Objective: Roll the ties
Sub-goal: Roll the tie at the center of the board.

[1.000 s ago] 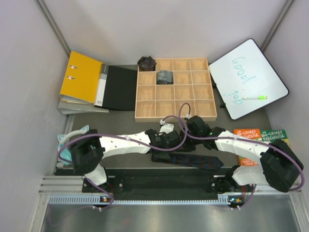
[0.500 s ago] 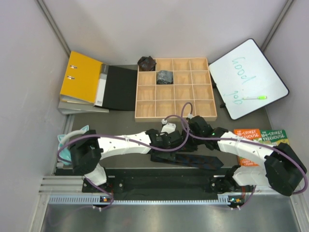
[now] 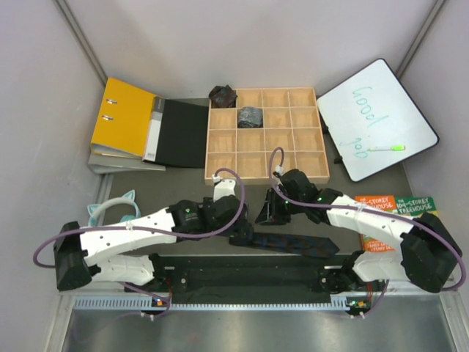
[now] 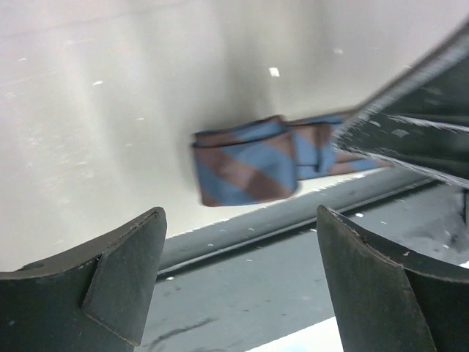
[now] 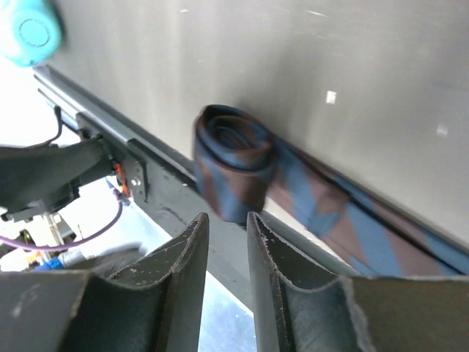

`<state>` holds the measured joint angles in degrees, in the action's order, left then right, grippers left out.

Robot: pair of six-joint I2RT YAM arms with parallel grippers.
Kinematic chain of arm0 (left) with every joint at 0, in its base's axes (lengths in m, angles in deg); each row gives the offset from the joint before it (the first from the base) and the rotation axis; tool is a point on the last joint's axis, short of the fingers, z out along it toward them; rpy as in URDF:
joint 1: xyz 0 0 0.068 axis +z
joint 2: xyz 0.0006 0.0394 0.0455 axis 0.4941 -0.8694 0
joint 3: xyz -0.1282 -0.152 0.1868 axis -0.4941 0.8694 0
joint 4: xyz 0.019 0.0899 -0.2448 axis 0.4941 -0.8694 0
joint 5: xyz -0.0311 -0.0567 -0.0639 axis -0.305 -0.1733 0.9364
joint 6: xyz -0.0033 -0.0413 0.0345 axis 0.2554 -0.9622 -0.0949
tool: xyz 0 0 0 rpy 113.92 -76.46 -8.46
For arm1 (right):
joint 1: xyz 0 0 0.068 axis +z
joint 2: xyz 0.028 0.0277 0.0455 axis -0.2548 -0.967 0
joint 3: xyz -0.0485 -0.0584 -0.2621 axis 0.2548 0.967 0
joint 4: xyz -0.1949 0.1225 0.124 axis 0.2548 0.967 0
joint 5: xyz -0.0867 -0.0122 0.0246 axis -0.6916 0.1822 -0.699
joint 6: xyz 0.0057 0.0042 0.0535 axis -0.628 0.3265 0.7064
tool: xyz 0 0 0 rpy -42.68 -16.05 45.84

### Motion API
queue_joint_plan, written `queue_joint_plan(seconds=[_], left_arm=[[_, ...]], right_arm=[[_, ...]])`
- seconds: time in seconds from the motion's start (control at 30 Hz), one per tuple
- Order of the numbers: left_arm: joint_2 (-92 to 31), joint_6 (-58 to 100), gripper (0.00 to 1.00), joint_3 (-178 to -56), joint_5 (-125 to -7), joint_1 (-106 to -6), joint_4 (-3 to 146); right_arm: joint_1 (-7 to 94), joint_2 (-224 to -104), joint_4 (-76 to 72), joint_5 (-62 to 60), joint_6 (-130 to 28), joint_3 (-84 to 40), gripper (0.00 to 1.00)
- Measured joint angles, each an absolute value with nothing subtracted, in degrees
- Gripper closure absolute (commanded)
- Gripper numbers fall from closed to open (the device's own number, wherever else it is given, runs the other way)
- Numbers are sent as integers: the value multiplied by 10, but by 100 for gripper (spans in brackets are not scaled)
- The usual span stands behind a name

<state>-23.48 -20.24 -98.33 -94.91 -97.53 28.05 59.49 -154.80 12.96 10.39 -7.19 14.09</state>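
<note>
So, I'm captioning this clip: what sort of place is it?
Probably a walled robot test booth dressed as an office desk: yellow ring binder, whiteboard, wooden compartment tray.

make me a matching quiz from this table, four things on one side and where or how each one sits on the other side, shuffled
Things:
1 striped tie
2 green pen
3 yellow folder
4 grey lump

Place or state:
a on the whiteboard
b in a compartment of the wooden tray
c stretched out, one end rolled
d left of the wooden tray

Pairs: 1-c, 2-a, 3-d, 4-b
</note>
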Motion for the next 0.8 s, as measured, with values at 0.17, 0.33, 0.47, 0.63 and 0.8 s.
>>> queue_joint_plan(seconds=[0.17,0.33,0.47,0.63,0.8], left_arm=[[-183,-206,13,-927,-950,-948,280],[-144,-208,14,-892,-946,-927,281],[-135,-208,14,-880,-941,-911,287],[-133,-208,15,-861,-930,-901,302],[-133,-208,16,-846,-917,-893,314]], right_arm=[[620,-1579,120,104,-69,109,71],[640,-1614,117,103,-67,88,71],[649,-1638,107,104,-67,78,72],[649,-1654,101,104,-64,78,73],[649,-1665,86,104,-63,80,73]])
